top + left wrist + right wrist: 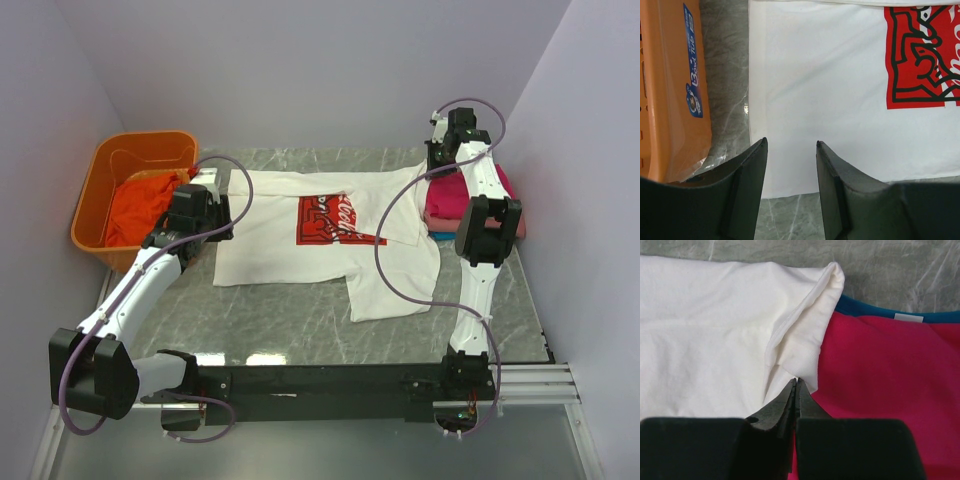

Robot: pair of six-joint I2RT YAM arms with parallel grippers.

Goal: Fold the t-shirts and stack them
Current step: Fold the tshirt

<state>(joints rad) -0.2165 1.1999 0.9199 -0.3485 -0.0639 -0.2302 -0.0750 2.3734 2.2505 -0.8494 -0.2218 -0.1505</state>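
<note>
From above, the white t-shirt lies spread flat on the marble table, its red print facing up. The left gripper sits at the shirt's left edge, and the right gripper is at its far right corner. An orange basket stands left of the shirt and holds an orange-red t-shirt. A magenta t-shirt lies folded just to the shirt's right.

In the left wrist view, the left gripper has its jaws parted with nothing between them. They hover over the white t-shirt, just inside its left edge. The basket stands beyond a strip of bare table.

In the right wrist view, the right gripper has its jaws pressed together. They are at the lower edge of a folded sleeve of the white t-shirt, and creases run toward the tips. The magenta t-shirt touches that sleeve on its right. A blue t-shirt peeks out along the magenta one's far edge.
</note>
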